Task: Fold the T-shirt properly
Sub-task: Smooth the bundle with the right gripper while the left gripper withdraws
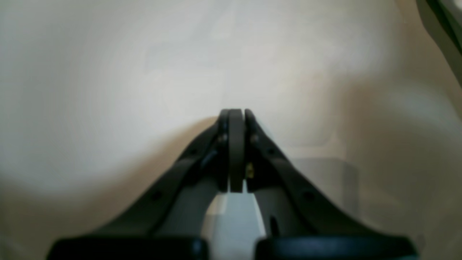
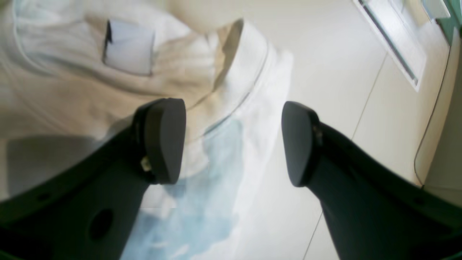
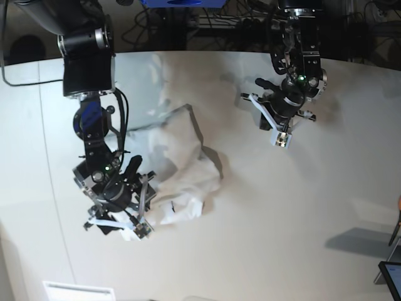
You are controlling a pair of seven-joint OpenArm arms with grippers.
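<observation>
Seen from above: a white T-shirt point(image 3: 178, 166) lying in a rumpled, uneven heap on the off-white table point(image 3: 282, 213), toward the table's left half and roughly midway between its far and near edges. Not yet a proper fold. Bunched near the near-left end, one flap draped over the rest, edges ragged instead of squared, deep wrinkles running through the middle.

Right gripper point(image 2: 232, 141) poised at the near-left end of the heap, jaws spread wide with nothing between them. In the right wrist view, neckline and a small sewn label point(image 2: 128, 47) showing just beyond the fingertips point(image 2: 164, 139), cloth directly under the gap (no fabric pinched, by the look of it).

Left gripper point(image 1: 234, 119) well apart from the shirt, near the table's far-right area, jaws pressed fully together and gripping nothing. Only bare, blurred tabletop in front of it in the left wrist view.

Judged progress: early to middle. Some cloth gathered over itself, but no clean crease, no tucked sleeves visible, no tidy rectangle. Left to do, probably: spreading or straightening the heap, then folding both sides and the length in turn.
</observation>
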